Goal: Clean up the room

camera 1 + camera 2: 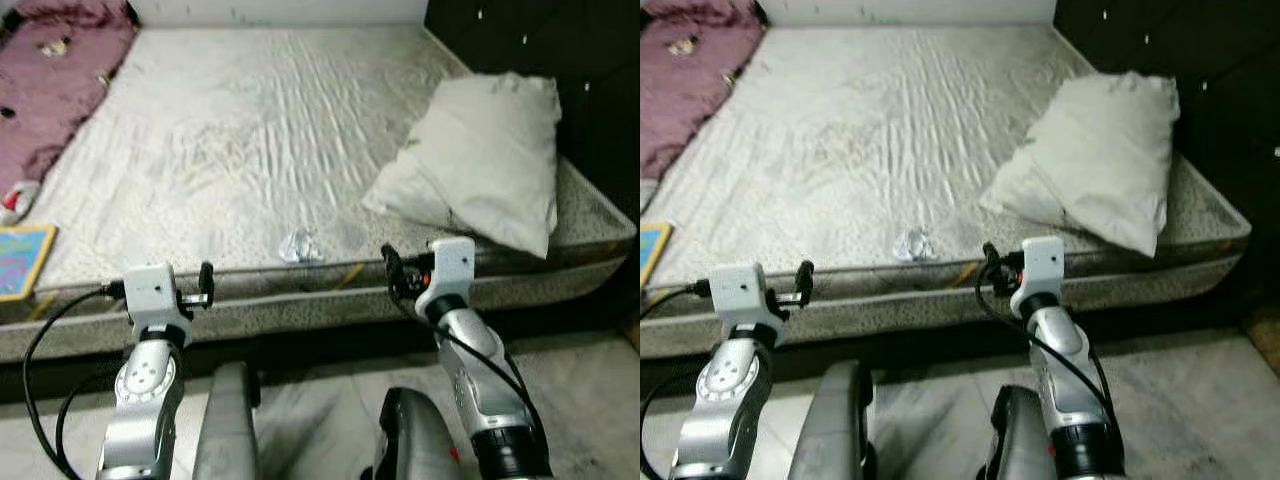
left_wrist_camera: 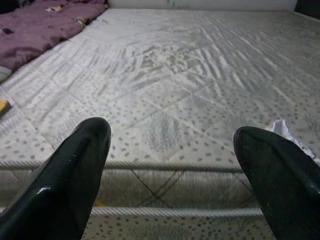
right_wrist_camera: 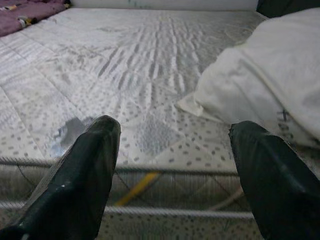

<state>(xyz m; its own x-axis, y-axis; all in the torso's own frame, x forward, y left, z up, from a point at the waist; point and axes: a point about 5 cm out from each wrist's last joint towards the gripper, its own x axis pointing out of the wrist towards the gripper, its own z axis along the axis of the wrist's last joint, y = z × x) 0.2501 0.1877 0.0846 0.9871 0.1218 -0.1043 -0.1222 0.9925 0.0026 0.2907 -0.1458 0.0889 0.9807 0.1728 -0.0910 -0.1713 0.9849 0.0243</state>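
A crumpled clear plastic wrapper (image 1: 300,244) lies near the front edge of the grey patterned mattress (image 1: 250,120). My left gripper (image 1: 206,274) is held before the bed's edge, left of the wrapper, and stands open with nothing in it. My right gripper (image 1: 390,258) hangs right of the wrapper, also open and empty. In the left wrist view the wrapper (image 2: 287,134) peeks out beside one black finger (image 2: 75,175). In the right wrist view the wrapper (image 3: 70,131) sits just past a finger (image 3: 85,175), on the mattress.
A white pillow (image 1: 480,160) lies on the bed's right side against the dark headboard (image 1: 530,40). A purple blanket (image 1: 55,70) covers the far left corner. A colourful book (image 1: 22,260) rests at the left front edge. Pale marble floor (image 1: 580,380) runs below the bed.
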